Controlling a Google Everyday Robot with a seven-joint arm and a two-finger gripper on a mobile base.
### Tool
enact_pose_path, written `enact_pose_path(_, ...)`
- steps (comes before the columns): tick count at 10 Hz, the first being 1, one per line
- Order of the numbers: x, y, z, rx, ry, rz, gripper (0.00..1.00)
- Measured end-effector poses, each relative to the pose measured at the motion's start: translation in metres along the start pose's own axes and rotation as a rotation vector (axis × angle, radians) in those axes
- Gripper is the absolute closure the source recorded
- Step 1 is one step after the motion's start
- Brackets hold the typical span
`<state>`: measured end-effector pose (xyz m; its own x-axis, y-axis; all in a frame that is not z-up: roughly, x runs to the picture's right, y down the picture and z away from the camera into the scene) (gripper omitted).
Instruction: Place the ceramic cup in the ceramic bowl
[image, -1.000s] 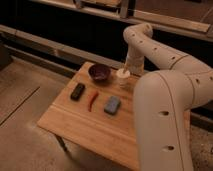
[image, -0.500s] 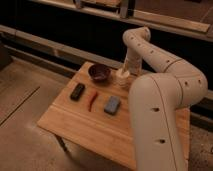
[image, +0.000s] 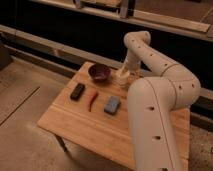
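No text, label or number can be read here — none anywhere

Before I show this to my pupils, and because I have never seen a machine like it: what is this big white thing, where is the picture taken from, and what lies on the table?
The big white thing is a robot's thick white jointed arm, ending in a two-finger gripper. There is only one picture, from a camera looking down past the arm at a light wooden table. Where the camera is mounted I cannot say. On the table stand a round glossy dark maroon ceramic bowl and, just right of it in the picture, a small cream-white ceramic cup. Nearer the camera lie a flat black rectangular block, a slim red curved object and a grey-blue rectangular pad. The gripper is down at the cup, but whether it has hold of it cannot be told.
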<state>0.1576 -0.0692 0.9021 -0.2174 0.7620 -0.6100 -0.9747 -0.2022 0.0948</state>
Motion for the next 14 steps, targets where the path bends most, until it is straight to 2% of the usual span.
enact_pose_path(2,-0.003,0.000,-0.001,-0.003,-0.004,-0.016,0.88)
enact_pose_path(3,-0.004,-0.001,-0.005,0.000,-0.008,-0.016,0.95)
enact_pose_path(4,-0.008,0.000,-0.018,0.006,-0.035,-0.015,1.00)
enact_pose_path(7,-0.022,0.013,-0.080,0.015,-0.163,-0.020,1.00)
enact_pose_path(8,-0.025,0.025,-0.120,0.017,-0.240,-0.023,1.00)
enact_pose_path(10,-0.024,0.042,-0.161,0.017,-0.315,-0.040,1.00)
enact_pose_path(12,-0.013,0.083,-0.187,-0.004,-0.355,-0.100,1.00)
enact_pose_path(14,-0.004,0.106,-0.187,-0.019,-0.350,-0.134,1.00)
